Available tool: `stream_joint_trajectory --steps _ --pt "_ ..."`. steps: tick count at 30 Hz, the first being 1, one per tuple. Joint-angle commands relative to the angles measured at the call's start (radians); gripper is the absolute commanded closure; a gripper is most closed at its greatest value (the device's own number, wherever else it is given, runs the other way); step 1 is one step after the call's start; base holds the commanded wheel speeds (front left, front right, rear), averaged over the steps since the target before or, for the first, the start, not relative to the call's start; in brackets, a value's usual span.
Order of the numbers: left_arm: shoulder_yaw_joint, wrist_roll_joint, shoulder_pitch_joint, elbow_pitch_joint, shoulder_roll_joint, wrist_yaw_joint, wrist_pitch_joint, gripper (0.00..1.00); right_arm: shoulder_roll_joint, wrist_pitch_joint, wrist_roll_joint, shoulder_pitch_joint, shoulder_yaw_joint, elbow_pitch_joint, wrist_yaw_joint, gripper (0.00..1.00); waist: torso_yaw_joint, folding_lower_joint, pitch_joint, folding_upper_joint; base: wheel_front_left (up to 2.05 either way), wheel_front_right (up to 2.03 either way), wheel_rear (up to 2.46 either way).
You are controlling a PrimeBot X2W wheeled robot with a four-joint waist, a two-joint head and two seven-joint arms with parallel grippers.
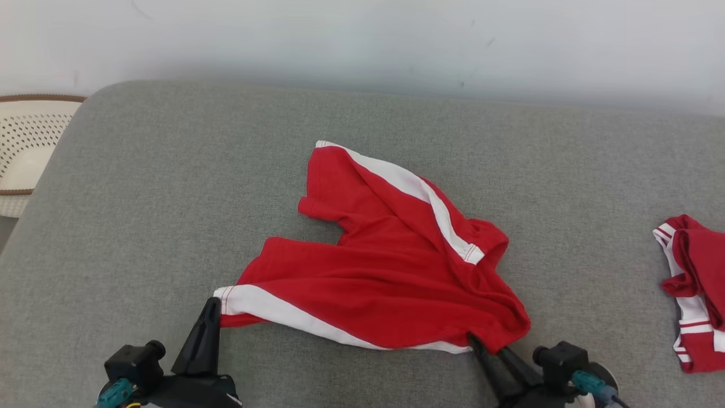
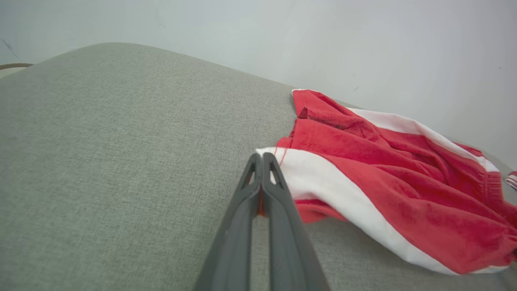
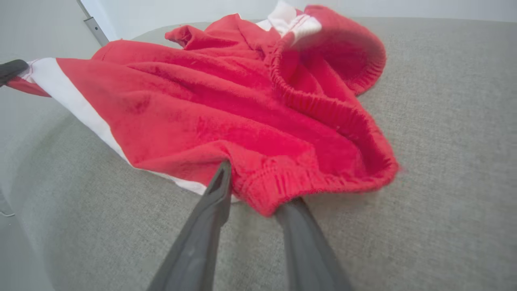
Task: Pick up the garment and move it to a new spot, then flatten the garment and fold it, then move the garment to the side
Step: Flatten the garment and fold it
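Observation:
The garment (image 1: 391, 277) is a pair of red shorts with white side stripes, lying crumpled on the grey cushion (image 1: 170, 198). My left gripper (image 1: 210, 306) is shut on the white-striped leg hem at the garment's near left corner. In the left wrist view a sliver of red cloth shows between the closed fingers of that gripper (image 2: 262, 155), beside the garment (image 2: 383, 178). My right gripper (image 1: 473, 340) is at the near right corner. Its fingers (image 3: 220, 178) straddle the elastic waistband of the garment (image 3: 242, 109), still apart, and cloth hides one tip.
A second red and white piece of clothing (image 1: 694, 289) lies at the cushion's right edge. A pale perforated basket (image 1: 28, 147) stands beyond the left edge. A plain wall runs behind the cushion, with bare grey fabric to the left and behind.

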Motion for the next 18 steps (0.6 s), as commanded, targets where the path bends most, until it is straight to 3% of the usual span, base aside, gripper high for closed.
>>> stream_joint_trajectory --steps 1,6,18 --pt "0.0 -0.004 -0.008 -0.006 0.001 0.0 -0.001 1.0 -0.012 0.0 0.013 -0.017 0.001 -0.014 -0.001 1.0 -0.008 0.0 -0.011 0.0 0.0 0.0 0.0" --pt "-0.002 0.03 -0.056 -0.024 0.014 0.0 -0.001 1.0 -0.061 -0.001 0.067 -0.079 0.006 -0.089 -0.001 1.0 -0.029 0.0 -0.054 0.0 0.0 0.0 0.0" --pt "-0.159 0.034 -0.484 0.04 0.228 0.001 -0.001 1.0 -0.169 0.0 0.144 -0.504 0.015 -0.105 -0.001 1.0 -0.06 0.0 -0.087 0.0 0.0 0.0 0.0"
